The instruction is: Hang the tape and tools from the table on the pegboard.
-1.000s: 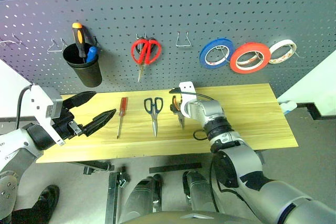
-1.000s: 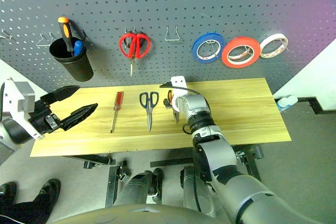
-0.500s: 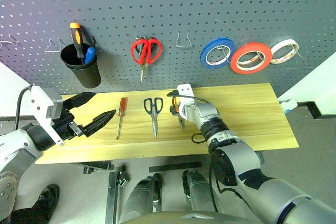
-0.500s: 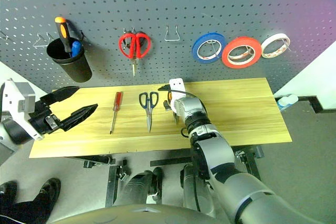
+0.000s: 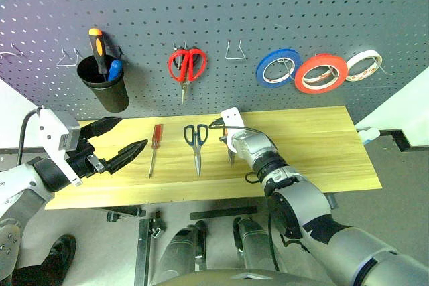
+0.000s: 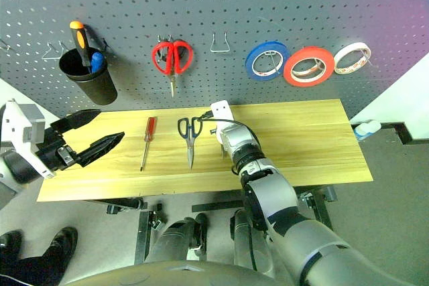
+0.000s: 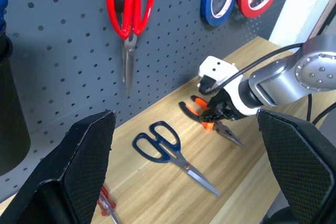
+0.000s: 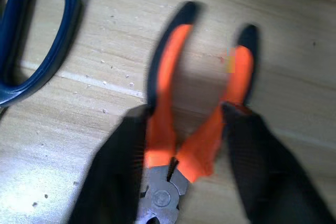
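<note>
Left gripper: fingers spread wide, holding nothing, poised over the left end of the table.

Up and behind it on the pegboard, a black cup with an orange-and-black screwdriver standing in it.

Just right of the left gripper's tips, the slim red-handled screwdriver lies flat on the wood, handle toward the board. It is apart from the fingers.

Further right, the blue-handled scissors lie flat, loops toward the board, blades shut. Above them red-handled scissors hang on a hook.

Right gripper: angled down onto the table just right of the scissors, its two black fingers drawn in against the orange handles of the pliers, one finger on each outer side near the pivot. The pliers look to be resting on the wood, though the wrist view is blurred there. Handles splay away from the gripper toward the board.

Above the right gripper, an empty wire hook.

Up and to its right on the board: blue roll, the red tape overlapping its edge, then the white roll.
</note>
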Robot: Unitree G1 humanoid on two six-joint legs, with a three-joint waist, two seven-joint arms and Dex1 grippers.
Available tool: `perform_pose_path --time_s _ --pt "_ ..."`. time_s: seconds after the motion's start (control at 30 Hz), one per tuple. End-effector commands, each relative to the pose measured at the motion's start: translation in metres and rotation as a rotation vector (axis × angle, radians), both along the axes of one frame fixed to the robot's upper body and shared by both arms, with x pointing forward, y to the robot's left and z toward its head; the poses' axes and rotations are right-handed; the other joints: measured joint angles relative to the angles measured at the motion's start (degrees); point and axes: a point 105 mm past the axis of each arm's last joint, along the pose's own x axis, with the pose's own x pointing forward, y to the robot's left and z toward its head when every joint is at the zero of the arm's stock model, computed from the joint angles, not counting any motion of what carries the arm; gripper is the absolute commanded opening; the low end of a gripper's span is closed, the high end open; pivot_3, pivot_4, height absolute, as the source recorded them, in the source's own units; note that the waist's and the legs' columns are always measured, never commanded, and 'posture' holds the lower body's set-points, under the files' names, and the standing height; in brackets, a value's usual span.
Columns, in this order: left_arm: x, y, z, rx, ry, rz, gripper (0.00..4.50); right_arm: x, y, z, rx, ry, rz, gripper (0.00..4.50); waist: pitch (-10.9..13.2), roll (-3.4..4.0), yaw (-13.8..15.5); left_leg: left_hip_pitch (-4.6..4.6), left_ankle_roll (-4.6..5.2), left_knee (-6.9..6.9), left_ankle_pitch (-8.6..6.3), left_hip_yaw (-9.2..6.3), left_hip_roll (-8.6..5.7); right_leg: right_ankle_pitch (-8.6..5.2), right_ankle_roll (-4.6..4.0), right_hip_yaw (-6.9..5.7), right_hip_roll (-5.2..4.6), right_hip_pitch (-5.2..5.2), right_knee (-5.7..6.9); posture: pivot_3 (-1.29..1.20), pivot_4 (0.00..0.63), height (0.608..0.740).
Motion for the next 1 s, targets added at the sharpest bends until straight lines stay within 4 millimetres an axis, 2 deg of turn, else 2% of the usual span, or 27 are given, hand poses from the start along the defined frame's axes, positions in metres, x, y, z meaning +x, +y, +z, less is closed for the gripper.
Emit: perform_pose_path --time_s 0.03,0.07,0.27,0.37,0.53,0.7,0.77,1.0 --pt "-0.004 -0.002 0.013 0.018 -0.049 -0.012 4.50 -0.001 0.007 0.002 0.002 -0.011 0.020 0.59 0.0 0.00 0.0 0.00 0.00 0.00 0.00 0.00 0.00 0.00 0.00 0.00 0.00 0.00 0.00 -0.01 0.267 0.740" --pt "-0.004 -0.002 0.013 0.017 -0.048 -0.011 4.50 0.000 0.007 0.002 0.001 -0.013 0.017 0.30 0.0 -0.01 0.0 0.00 0.00 0.00 0.00 0.00 0.00 0.00 0.00 0.00 0.00 0.00 0.00 -0.01 0.267 0.740" --pt "-0.003 -0.001 0.011 0.011 -0.041 -0.006 4.50 0.004 0.011 0.010 -0.001 -0.056 0.070 0.30 0.0 0.00 0.0 0.01 0.00 0.01 0.00 -0.02 0.00 0.00 0.00 -0.02 0.00 0.02 0.00 -0.02 0.265 0.740" --pt "-0.002 -0.002 0.010 0.009 -0.040 -0.008 4.50 0.006 0.011 0.013 -0.057 -0.089 0.117 0.86 0.0 0.00 -0.1 0.01 -0.01 0.00 0.00 -0.01 0.00 0.00 0.00 -0.01 0.00 0.00 0.00 -0.02 0.265 0.740" --pt "-0.002 -0.002 0.008 0.004 -0.032 -0.009 4.50 0.008 0.013 0.018 -0.039 -0.110 0.128 2.53 0.2 -0.05 0.0 0.00 -0.02 0.00 0.00 -0.02 0.00 0.00 0.00 -0.01 0.00 -0.01 0.00 -0.02 0.267 0.740" --pt "-0.002 -0.002 0.009 0.001 -0.032 -0.013 4.50 0.018 0.008 0.037 -0.070 -0.200 0.090 4.19 0.3 -0.09 0.0 0.00 -0.02 -0.01 0.00 -0.01 0.00 0.00 0.00 -0.01 0.00 -0.02 0.00 -0.02 0.269 0.740" --pt "-0.002 -0.004 0.009 0.002 -0.035 -0.017 4.50 0.020 -0.001 0.040 -0.089 -0.209 0.045 4.19 0.3 -0.08 0.0 -0.01 -0.02 -0.01 0.00 -0.02 0.00 0.00 0.00 -0.01 0.00 -0.03 0.00 -0.02 0.268 0.740" --pt "-0.002 -0.004 0.010 0.001 -0.035 -0.019 4.50 0.013 -0.033 0.029 -0.096 -0.171 -0.096 4.19 0.3 -0.11 0.5 -0.03 -0.02 -0.02 0.00 -0.03 0.00 0.00 0.00 -0.02 0.00 -0.03 -0.02 -0.03 0.273 0.740"
